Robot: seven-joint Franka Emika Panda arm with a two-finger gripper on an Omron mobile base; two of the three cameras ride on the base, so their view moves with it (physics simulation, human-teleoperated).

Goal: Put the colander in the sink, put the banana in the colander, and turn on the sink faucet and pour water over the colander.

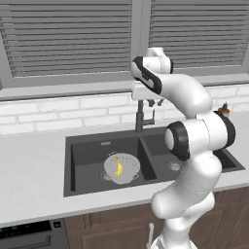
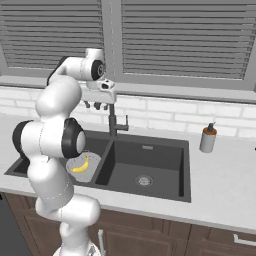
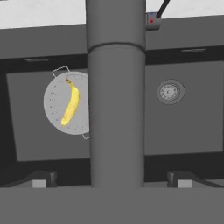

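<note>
The banana (image 1: 118,167) lies in the colander (image 1: 130,168) in the left basin of the sink (image 1: 87,151). The gripper (image 1: 153,102), jaws apart, hovers over the rigid, slick sink faucet (image 1: 140,116); its small side lever looks the likely hold.

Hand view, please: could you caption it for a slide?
Open jaws straddle the faucet; banana lies in the colander.

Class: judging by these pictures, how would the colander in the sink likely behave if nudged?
The colander looks thin and perforated, so probably light. Its rounded bowl might rock or slide on the smooth sink floor. The loose banana inside would likely shift.
</note>
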